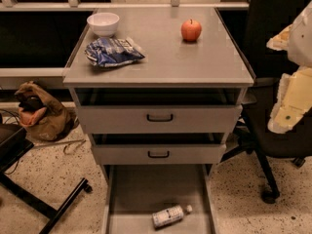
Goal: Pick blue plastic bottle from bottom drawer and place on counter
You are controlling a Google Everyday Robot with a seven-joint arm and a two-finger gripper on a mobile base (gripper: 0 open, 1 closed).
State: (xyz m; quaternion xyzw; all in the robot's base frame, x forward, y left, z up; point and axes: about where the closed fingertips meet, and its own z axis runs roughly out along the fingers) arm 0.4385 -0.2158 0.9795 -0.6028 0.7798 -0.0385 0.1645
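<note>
The blue plastic bottle (169,216) lies on its side on the floor of the open bottom drawer (131,189), white cap pointing right. The counter (161,52) is the light grey top of the cabinet. My gripper (291,99) shows as whitish and yellowish parts at the right edge of the view, beside the counter's right side and well above and to the right of the bottle. It holds nothing that I can see.
On the counter are a white bowl (103,23), a crinkled blue-and-white snack bag (112,51) and a red apple (191,30). The two upper drawers (158,117) are slightly open. A black office chair (273,130) stands at the right, a brown bag (41,113) and chair legs (53,204) at the left.
</note>
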